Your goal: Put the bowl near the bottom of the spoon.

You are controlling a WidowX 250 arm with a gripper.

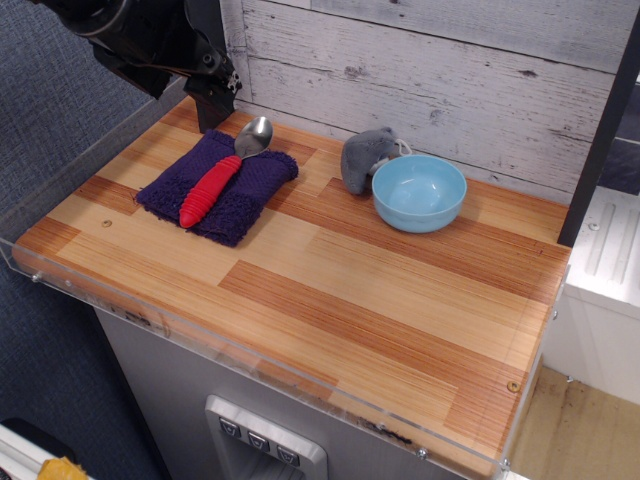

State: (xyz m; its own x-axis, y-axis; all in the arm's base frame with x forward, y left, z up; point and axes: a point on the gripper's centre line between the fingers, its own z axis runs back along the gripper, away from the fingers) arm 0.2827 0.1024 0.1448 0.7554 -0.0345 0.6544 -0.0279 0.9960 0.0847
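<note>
The light blue bowl [419, 192] sits upright and empty on the wooden table [330, 300], at the back right of centre. The spoon [222, 174] lies on a dark purple knitted cloth [220, 185] at the back left; its silver head [253, 137] points to the back, and the bottom of its red handle [192, 213] points to the front left. My gripper [213, 108] is black and hangs at the back left corner, just behind the cloth and far left of the bowl. Its jaws stand wide open. It holds nothing that I can see.
A grey stuffed mouse toy [364, 157] lies right behind and to the left of the bowl, touching or nearly touching it. A clear acrylic rim [300, 385] runs along the table's front edge. A whitewashed plank wall [430, 70] stands behind.
</note>
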